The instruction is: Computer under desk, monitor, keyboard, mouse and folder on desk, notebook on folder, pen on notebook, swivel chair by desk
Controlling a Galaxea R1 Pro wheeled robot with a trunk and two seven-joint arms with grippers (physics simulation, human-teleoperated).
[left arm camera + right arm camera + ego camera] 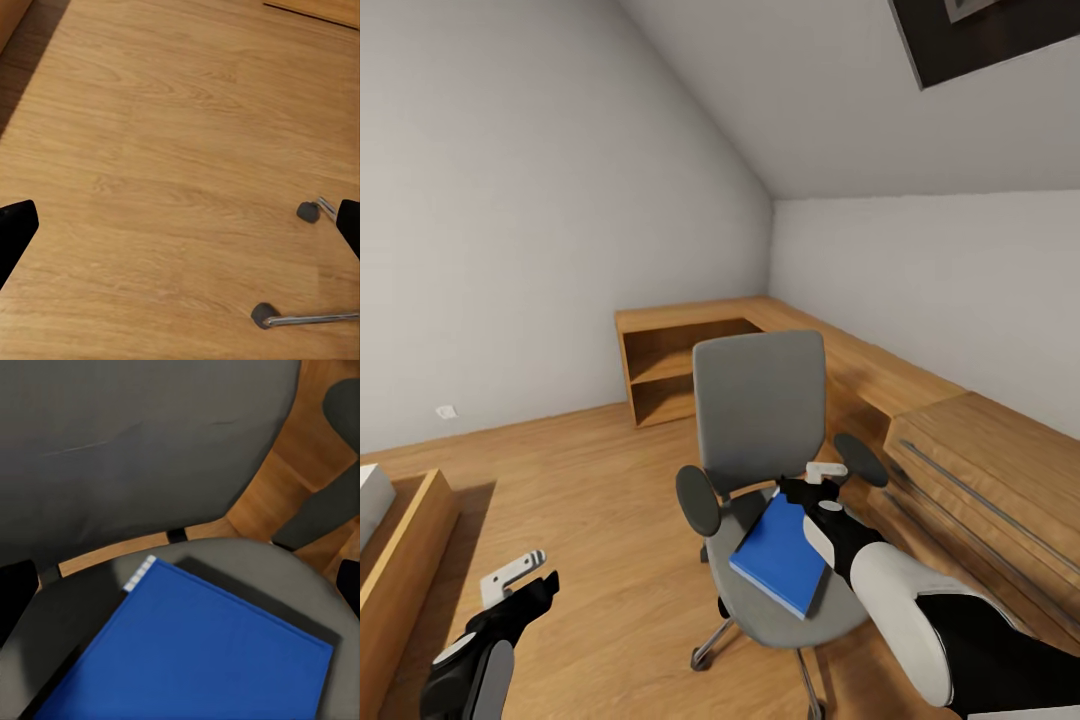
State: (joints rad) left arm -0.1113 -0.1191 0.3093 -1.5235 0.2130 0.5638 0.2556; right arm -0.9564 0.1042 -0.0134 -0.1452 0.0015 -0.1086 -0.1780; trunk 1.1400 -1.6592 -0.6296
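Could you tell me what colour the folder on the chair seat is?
Bright blue folder, clearest in the right wrist view.

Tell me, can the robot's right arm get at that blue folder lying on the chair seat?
Probably yes. The right gripper hovers just above the folder's far edge, jaws open, with nothing between them. The folder lies flat and uncovered on the swivel chair seat; the armrests stand off to the sides.

Folder: bright blue, flat on the grey seat.
Swivel chair: grey back rises behind the seat.
Floor: wood planks.
Right gripper: dark fingertips at both edges, spread apart.
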